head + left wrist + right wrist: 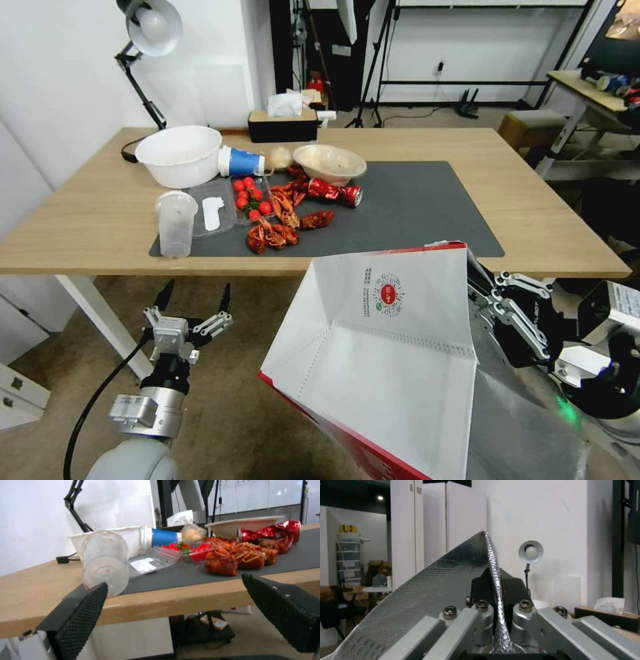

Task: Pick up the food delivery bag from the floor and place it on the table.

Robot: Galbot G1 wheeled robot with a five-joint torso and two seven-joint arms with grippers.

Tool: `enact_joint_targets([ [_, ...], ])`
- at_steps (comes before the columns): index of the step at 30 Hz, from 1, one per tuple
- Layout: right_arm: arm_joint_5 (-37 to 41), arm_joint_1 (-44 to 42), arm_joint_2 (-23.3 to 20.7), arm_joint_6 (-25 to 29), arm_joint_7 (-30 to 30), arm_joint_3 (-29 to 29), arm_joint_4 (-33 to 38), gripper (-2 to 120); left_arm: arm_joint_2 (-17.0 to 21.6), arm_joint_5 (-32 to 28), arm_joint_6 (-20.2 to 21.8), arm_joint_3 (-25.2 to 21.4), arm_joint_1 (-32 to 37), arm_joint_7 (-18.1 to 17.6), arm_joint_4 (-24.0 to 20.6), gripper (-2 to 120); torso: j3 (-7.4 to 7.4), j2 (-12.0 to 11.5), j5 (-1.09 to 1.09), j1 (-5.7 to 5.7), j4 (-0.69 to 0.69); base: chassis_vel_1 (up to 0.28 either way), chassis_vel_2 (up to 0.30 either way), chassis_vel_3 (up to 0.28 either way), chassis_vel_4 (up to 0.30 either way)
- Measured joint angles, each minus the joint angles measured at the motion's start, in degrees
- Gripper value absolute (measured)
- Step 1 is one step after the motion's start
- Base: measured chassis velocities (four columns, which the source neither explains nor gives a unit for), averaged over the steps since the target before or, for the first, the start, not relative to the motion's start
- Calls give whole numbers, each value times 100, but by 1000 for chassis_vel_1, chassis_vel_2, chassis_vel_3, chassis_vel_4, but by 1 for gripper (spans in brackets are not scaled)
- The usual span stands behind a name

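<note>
Head view: food delivery bag (pixel 393 360) hides right end effector's (pixel 477 283) fingertips

The head camera looks down from high up at the whole table (pixel 100 220), the left wrist camera sits low by its near edge and sees the same plastic cup (pixel 105 562), and the right wrist camera looks close along the bag's (pixel 430 585) foil toward the far lamp (pixel 530 551).

2 bowls (pixel 180 155), 1 bag (pixel 387 347), 1 can (pixel 335 193).
</note>
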Motion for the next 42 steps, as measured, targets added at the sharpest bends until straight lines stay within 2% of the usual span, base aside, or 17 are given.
enact_joint_targets([
  [17, -22, 6, 13, -2, 3, -16, 2, 0, 0, -19, -151, 20, -14, -1, -13, 100, 222, 383, 1, 159, 0, 0, 0, 0, 0],
  [33, 39, 14, -18, -9, 44, 16, 2, 0, -2, 51, -188, 43, 1, 20, -33, 100, 213, 367, 0, 153, -1, 0, 0, 0, 0],
  [42, 403, 140, -181, -10, 435, 26, 1, 0, -19, 71, -212, 22, 27, 17, -58, 100, 202, 347, 0, 145, 0, 0, 0, 0, 0],
])
